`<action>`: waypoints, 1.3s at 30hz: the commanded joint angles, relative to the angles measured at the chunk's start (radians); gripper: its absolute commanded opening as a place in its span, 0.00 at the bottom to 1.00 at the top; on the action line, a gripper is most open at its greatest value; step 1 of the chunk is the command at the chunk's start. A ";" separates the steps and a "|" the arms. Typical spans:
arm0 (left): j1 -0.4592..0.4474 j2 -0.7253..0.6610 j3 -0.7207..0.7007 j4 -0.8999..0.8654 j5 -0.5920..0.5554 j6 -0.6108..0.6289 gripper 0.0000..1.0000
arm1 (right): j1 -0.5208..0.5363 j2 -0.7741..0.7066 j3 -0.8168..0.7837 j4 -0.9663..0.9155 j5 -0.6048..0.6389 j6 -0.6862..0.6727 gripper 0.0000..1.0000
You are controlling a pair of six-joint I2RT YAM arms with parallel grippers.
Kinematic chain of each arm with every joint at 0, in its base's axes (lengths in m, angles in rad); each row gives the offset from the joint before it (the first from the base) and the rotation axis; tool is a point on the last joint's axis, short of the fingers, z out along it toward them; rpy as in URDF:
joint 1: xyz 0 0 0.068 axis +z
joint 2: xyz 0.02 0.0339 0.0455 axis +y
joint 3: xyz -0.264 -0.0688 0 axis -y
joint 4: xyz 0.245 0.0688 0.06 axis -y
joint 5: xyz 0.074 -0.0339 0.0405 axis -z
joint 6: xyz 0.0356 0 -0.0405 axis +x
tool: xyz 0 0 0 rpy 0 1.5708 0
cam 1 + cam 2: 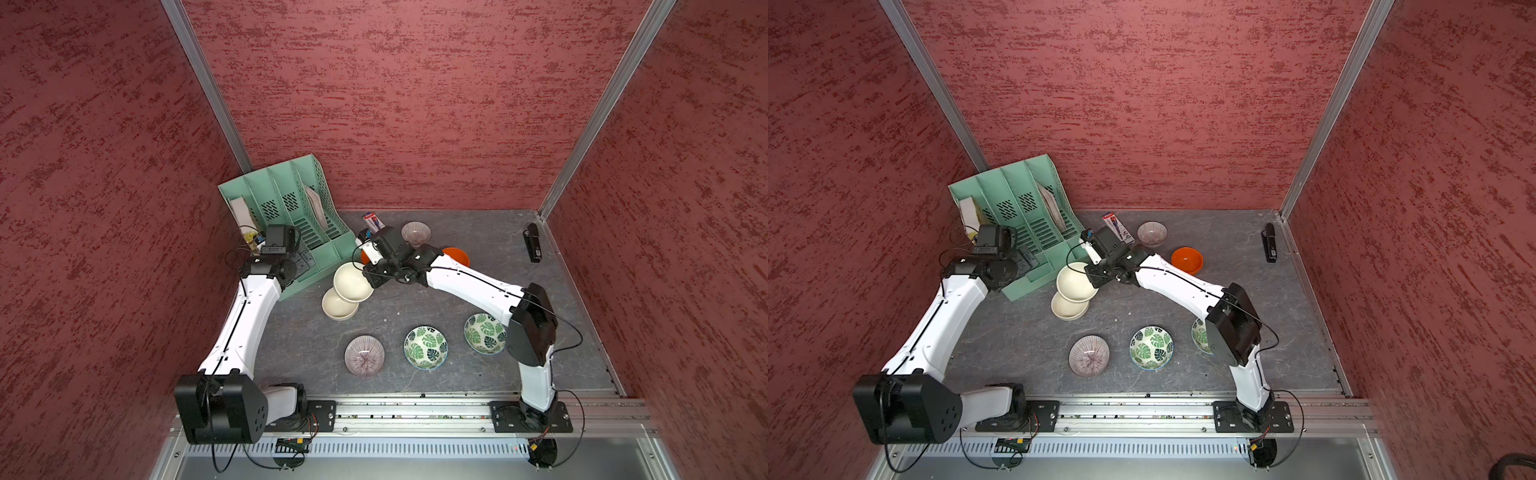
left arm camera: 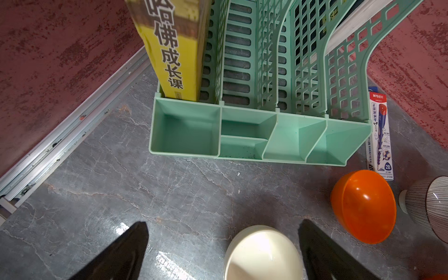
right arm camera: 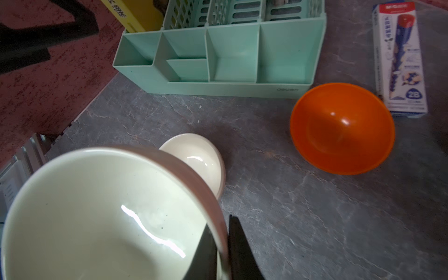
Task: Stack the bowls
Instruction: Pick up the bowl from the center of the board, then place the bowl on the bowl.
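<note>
My right gripper [image 3: 221,225] is shut on the rim of a plain cream bowl [image 1: 353,282], one finger inside and one outside. The bowl hangs tilted, partly over the second cream bowl [image 1: 338,305] on the table. In both top views my left gripper [image 1: 301,261] stands open by the green organizer. In its wrist view a cream bowl [image 2: 261,252] shows between the spread fingers, untouched. An orange bowl [image 1: 1187,259] sits behind the right arm. Another orange bowl [image 3: 341,128] lies near the organizer. Two purple-lined bowls [image 1: 415,232] [image 1: 364,355] and two leaf bowls [image 1: 425,347] [image 1: 484,332] stand apart.
A green desk organizer [image 1: 291,216] holding a yellow book [image 2: 174,48] fills the back left corner. A pencil box [image 1: 372,222] lies beside it. A black stapler [image 1: 532,243] sits at the back right by the wall. Red walls enclose three sides.
</note>
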 commanded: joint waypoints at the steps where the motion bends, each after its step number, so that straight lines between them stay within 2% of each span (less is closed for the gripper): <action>1: 0.007 -0.019 0.018 0.012 0.008 -0.006 1.00 | 0.024 0.074 0.090 -0.033 -0.003 -0.012 0.00; 20: 0.017 -0.057 -0.009 0.018 0.010 0.007 1.00 | 0.044 0.274 0.303 -0.125 0.050 -0.032 0.00; 26: 0.017 -0.060 -0.008 0.017 0.011 0.013 1.00 | 0.042 0.345 0.408 -0.205 0.071 -0.054 0.01; 39: 0.017 -0.052 -0.015 0.033 0.014 0.024 1.00 | 0.049 0.396 0.482 -0.264 0.111 -0.084 0.04</action>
